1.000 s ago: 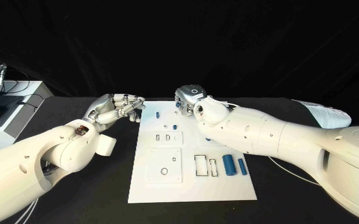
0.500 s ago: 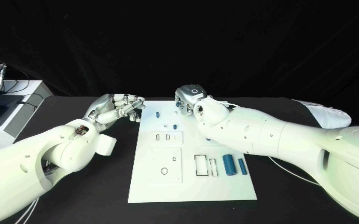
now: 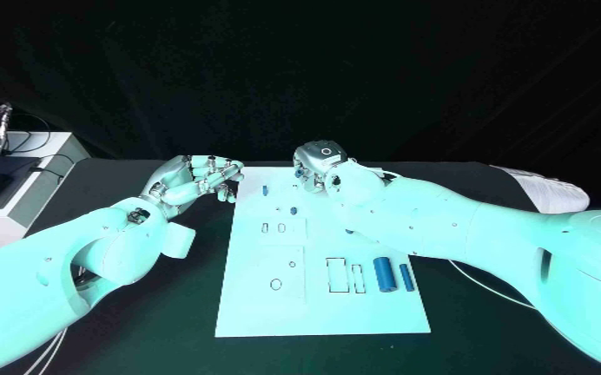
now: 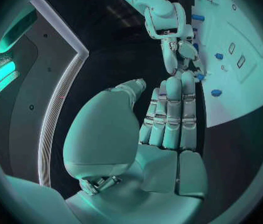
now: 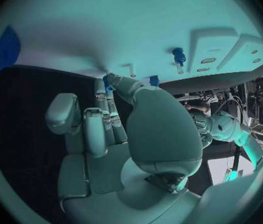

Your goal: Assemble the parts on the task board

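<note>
We judge assembly early: two blue cylinders (image 3: 392,276) lie loose on the task board (image 3: 251,314); left hand (image 3: 192,182) curled, holding nothing, right hand (image 3: 316,167) grip indeterminate.

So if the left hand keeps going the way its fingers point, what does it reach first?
Probably the right hand, at the task board's far edge. The left hand's fingers aim at it, though depth is unclear.

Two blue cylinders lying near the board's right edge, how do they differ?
The left cylinder is thicker and stubbier; the right cylinder is thinner, more pin-like. The left one lies beside the narrow rectangular slot; the right one lies nearer the edge of the white board. Both are blue, lie flat and roughly parallel, and neither hand touches them.
</note>
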Motion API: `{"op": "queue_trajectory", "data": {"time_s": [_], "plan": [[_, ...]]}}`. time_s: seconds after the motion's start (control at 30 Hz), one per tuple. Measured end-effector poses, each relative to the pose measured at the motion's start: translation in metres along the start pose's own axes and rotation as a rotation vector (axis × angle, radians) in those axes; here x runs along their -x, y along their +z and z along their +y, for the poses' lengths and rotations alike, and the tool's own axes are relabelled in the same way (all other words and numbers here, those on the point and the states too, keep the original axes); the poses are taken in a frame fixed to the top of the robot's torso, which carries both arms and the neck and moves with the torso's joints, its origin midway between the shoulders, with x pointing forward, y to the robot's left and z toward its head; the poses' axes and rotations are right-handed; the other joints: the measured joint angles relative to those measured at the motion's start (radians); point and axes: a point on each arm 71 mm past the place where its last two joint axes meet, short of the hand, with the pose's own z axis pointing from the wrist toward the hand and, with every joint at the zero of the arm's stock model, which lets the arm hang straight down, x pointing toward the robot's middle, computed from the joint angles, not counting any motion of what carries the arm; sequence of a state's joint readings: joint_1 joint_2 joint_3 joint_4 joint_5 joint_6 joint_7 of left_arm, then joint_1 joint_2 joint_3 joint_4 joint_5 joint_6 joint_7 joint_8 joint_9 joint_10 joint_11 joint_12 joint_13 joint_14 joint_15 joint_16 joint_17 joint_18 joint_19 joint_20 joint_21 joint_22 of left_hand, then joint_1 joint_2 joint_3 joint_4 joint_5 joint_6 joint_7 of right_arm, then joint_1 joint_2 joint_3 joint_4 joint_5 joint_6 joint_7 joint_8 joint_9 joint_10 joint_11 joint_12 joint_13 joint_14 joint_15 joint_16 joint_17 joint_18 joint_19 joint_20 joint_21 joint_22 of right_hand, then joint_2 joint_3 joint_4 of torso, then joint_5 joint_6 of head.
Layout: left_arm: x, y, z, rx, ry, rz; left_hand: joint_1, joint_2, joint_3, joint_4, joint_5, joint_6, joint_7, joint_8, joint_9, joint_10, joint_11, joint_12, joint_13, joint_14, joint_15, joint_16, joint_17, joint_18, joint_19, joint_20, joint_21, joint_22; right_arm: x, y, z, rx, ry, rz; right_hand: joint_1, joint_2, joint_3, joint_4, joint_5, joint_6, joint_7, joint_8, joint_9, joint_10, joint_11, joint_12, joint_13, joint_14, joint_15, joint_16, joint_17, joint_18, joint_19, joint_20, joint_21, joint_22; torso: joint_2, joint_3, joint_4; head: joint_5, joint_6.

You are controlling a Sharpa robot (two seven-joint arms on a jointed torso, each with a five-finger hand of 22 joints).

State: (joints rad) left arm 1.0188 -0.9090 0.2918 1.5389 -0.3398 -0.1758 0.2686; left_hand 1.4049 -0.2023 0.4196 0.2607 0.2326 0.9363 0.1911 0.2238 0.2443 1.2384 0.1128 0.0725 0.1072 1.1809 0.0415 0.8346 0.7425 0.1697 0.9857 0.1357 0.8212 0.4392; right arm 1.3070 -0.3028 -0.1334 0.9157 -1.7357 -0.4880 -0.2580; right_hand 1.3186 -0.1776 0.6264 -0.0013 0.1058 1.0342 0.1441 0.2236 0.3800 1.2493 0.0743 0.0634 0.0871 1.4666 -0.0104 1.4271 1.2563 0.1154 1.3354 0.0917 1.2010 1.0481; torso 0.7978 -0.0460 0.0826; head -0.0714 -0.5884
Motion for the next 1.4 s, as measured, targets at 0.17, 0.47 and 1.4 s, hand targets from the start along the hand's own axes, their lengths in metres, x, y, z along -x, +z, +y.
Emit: {"op": "queue_trajectory", "data": {"time_s": [0.17, 0.47, 1.4], "plan": [[0.000, 0.000, 0.000, 0.000, 0.000, 0.000, -0.001, 0.001, 0.000, 0.000, 0.000, 0.000, 0.000, 0.000, 0.000, 0.000, 0.000, 0.000, 0.000, 0.000, 0.000, 0.000, 0.000, 0.000, 0.000, 0.000, 0.000, 0.000, 0.000, 0.000, 0.000, 0.001, 0.004, 0.001, -0.004, -0.004, 0.000, 0.000, 0.000, -0.006, -0.001, -0.002, 0.035, -0.005, 0.001, -0.002, -0.005, 0.000, 0.000, 0.000, 0.000, 0.000, 0.000, 0.000, 0.000, -0.001, 0.000, 0.0001, -0.0006, 0.000, 0.000], [0.000, 0.001, 0.001, 0.001, 0.000, -0.001, -0.001, 0.001, 0.000, 0.000, 0.000, 0.000, 0.000, 0.000, 0.000, 0.000, 0.000, 0.000, 0.000, -0.003, -0.003, 0.000, 0.000, 0.000, 0.000, 0.000, 0.000, 0.000, -0.001, 0.000, 0.002, 0.003, 0.015, 0.005, -0.028, -0.051, -0.012, 0.027, -0.004, -0.079, 0.015, -0.053, 0.037, -0.107, 0.025, -0.002, -0.024, 0.000, 0.022, -0.008, -0.032, 0.000, -0.031, 0.023, -0.060, -0.061, 0.000, 0.0004, -0.0006, 0.000, -0.001], [0.011, -0.002, 0.003, 0.009, 0.011, -0.026, -0.001, 0.001, 0.000, 0.000, 0.000, -0.011, 0.004, -0.007, 0.001, -0.011, 0.003, 0.000, 0.001, -0.011, 0.003, 0.000, 0.000, 0.000, -0.003, 0.004, 0.004, 0.005, 0.020, -0.036, -0.042, -0.018, 0.123, -0.051, 0.037, -0.056, -0.104, 0.088, 0.032, -0.098, 0.024, -0.092, -0.003, 0.003, 0.013, 0.076, 0.034, -0.002, 0.018, 0.016, -0.005, 0.000, 0.004, 0.014, -0.067, -0.028, -0.005, 0.0089, -0.0138, 0.009, 0.009]]}}
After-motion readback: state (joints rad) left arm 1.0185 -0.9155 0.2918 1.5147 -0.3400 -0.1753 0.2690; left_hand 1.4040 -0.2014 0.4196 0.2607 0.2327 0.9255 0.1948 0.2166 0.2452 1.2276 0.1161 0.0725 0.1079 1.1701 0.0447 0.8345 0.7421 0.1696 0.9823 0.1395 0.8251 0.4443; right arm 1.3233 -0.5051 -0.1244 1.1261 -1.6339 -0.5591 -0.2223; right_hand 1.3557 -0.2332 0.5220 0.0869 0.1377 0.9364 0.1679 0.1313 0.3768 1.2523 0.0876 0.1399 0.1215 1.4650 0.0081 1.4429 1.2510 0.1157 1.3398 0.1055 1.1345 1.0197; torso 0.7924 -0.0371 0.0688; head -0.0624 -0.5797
